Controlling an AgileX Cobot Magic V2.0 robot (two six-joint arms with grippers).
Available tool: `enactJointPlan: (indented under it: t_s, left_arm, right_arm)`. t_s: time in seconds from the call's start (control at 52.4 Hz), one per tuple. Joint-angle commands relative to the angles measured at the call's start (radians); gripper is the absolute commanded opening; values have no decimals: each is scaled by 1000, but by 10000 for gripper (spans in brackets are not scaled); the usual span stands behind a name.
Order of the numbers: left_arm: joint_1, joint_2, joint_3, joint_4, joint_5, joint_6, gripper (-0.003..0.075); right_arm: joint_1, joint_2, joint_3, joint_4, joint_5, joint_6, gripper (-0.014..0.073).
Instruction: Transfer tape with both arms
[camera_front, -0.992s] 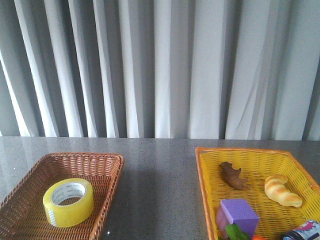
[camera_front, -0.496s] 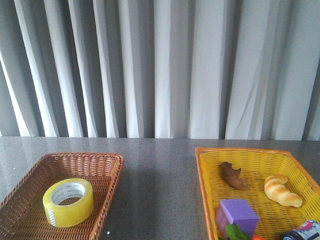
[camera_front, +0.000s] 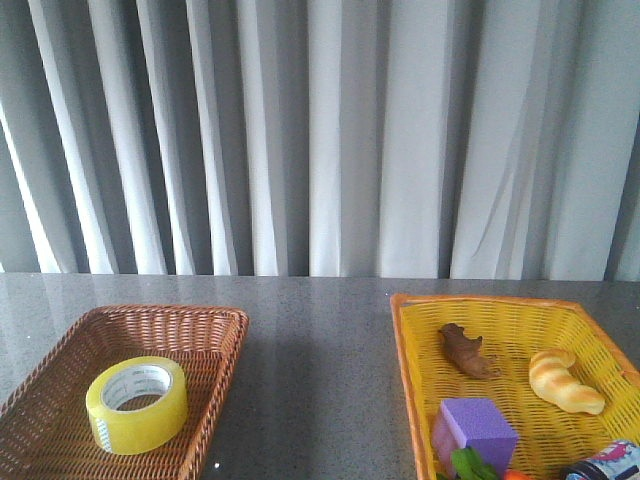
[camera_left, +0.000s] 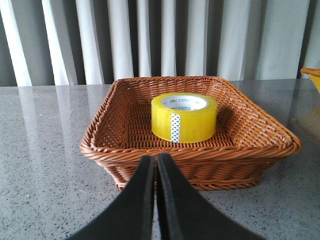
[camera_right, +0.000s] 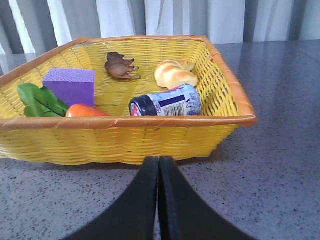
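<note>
Tape (camera_front: 137, 404) lies flat in the brown wicker basket (camera_front: 215, 345) on the left of the tabletop (camera_front: 320, 380); front view shows neither arm. Left wrist view: left gripper (camera_left: 155, 162) outside the basket's near rim, jaws closed together, empty. Right wrist view: right gripper (camera_right: 159, 162) before the yellow basket (camera_right: 125, 140), jaws pressed together, empty; a jar (camera_right: 166, 101) lies on its side, barely visible from the front.
</note>
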Motion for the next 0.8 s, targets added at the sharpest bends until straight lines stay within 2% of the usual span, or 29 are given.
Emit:
enactJointPlan:
  t_s: [0.0,0.114,0.782]
  left_arm:
    - [-5,-16,-23,-10,-76,-10,-6]
    - [-5,-16,-23,-10,-76,-10,-6]
    - [-5,-16,-23,-10,-76,-10,-6]
  right_arm:
    - [-5,-14,8,-58,-67,44,-8]
    - [-5,-14,8,-91,-67,88,-8]
    - [-5,-14,8,-150,-108,85,-8]
